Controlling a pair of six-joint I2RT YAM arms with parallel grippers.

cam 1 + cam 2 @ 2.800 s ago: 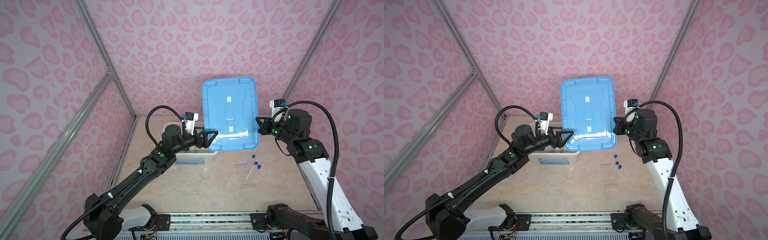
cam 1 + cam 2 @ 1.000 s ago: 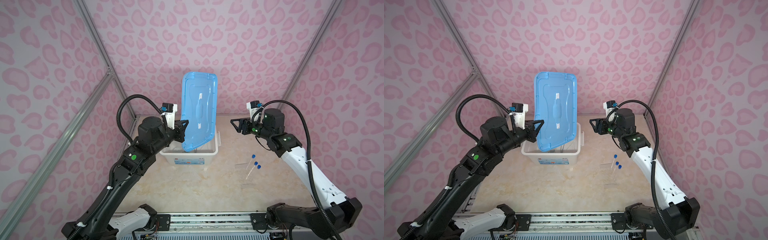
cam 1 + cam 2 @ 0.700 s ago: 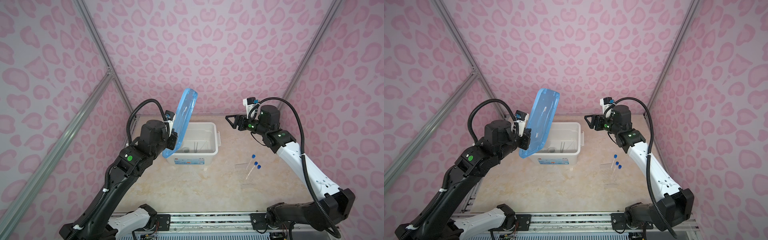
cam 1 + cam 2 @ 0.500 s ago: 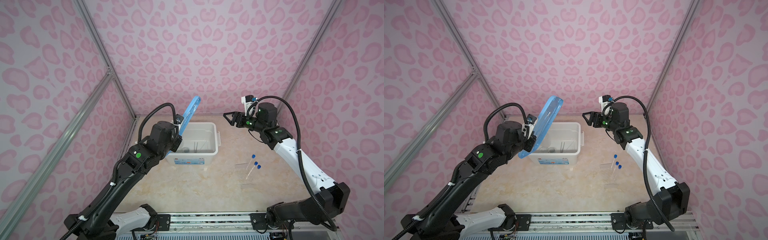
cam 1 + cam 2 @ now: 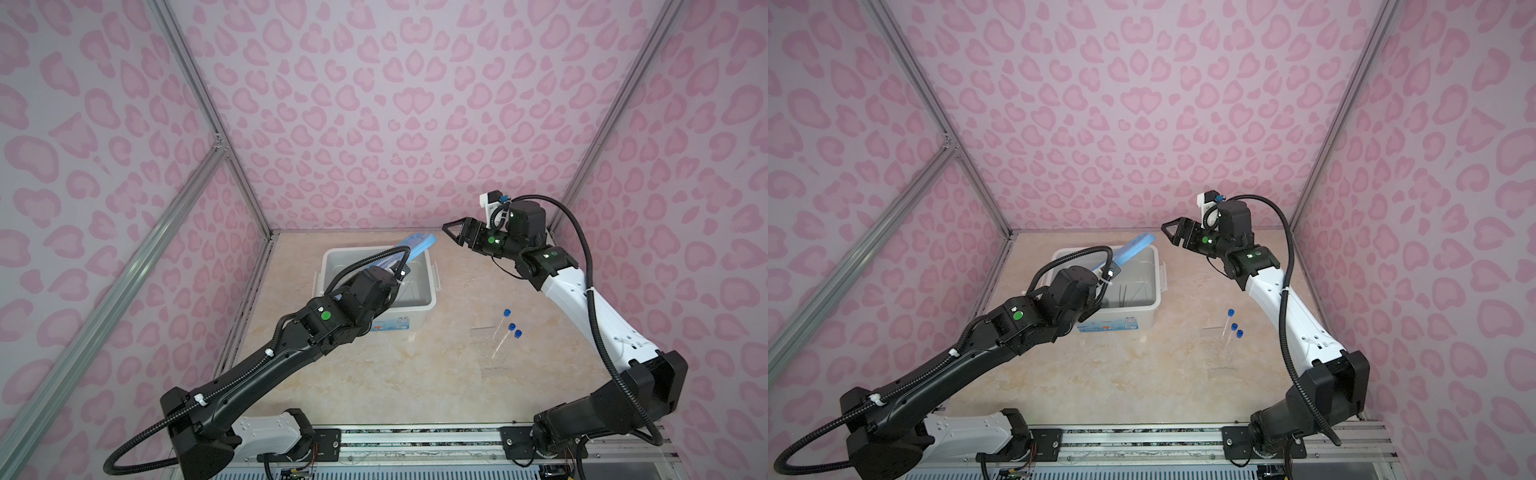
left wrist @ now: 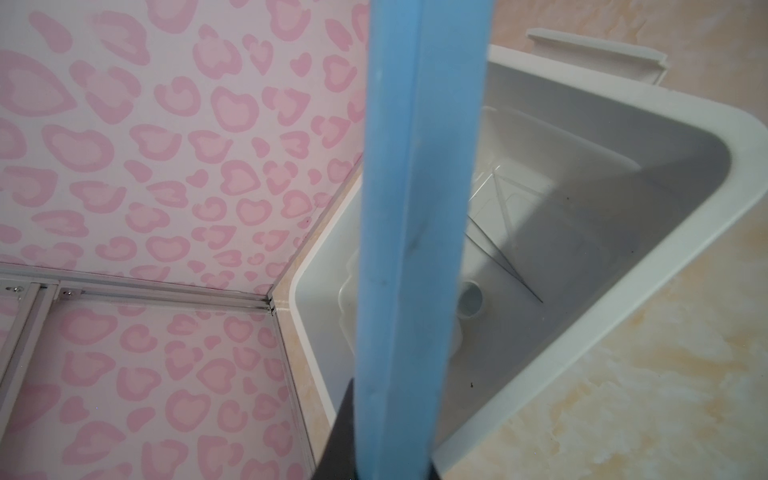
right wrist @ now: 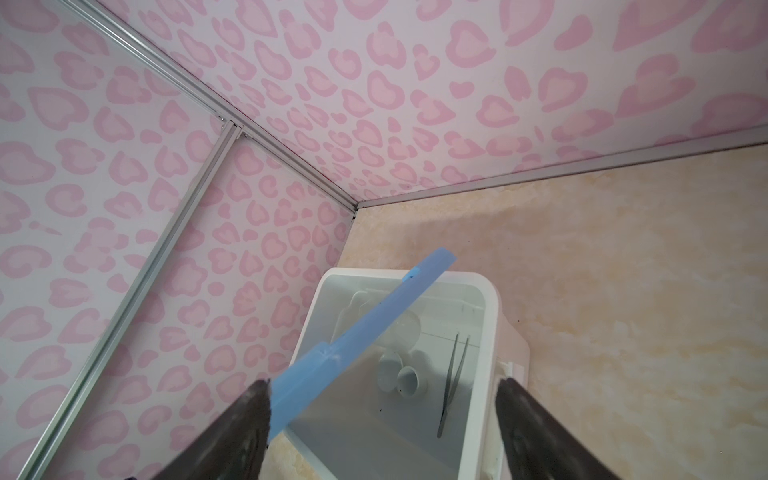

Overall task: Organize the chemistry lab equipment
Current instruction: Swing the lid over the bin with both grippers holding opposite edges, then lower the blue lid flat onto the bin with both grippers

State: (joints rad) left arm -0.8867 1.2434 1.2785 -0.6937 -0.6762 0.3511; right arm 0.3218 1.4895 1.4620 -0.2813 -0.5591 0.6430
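In both top views the left hand [image 5: 400,272] is clenched on one edge of the flat blue lid [image 5: 419,245]. The lid tilts up over the open white bin [image 5: 432,291]. The right hand [image 5: 451,235] hovers past the bin's far right corner, fingers spread, grasping nothing. Three clear tubes [image 5: 505,328] with blue caps stand upright in a clear rack on the marbled counter [image 5: 374,374], to the right of the bin and well apart from it.

The right wrist view looks down between its own spread dark fingers into the bin. Thin metal tweezers [image 7: 451,386] and two small round dishes [image 7: 407,380] rest on the smooth floor. Behind them sits a faint rounded shape that may be the clear beaker [image 7: 409,328].

The left wrist view shows the lid [image 6: 415,208] edge-on, a matte plastic band with a moulded lip, pinched at its near end.

The step in hand seems to be lowering the lid onto the bin to cover it. Next, the lid wants laying flat across the top of the bin. The right hand must then go to the lid's free edge, which is slim, so a centred pinch across it would suit.
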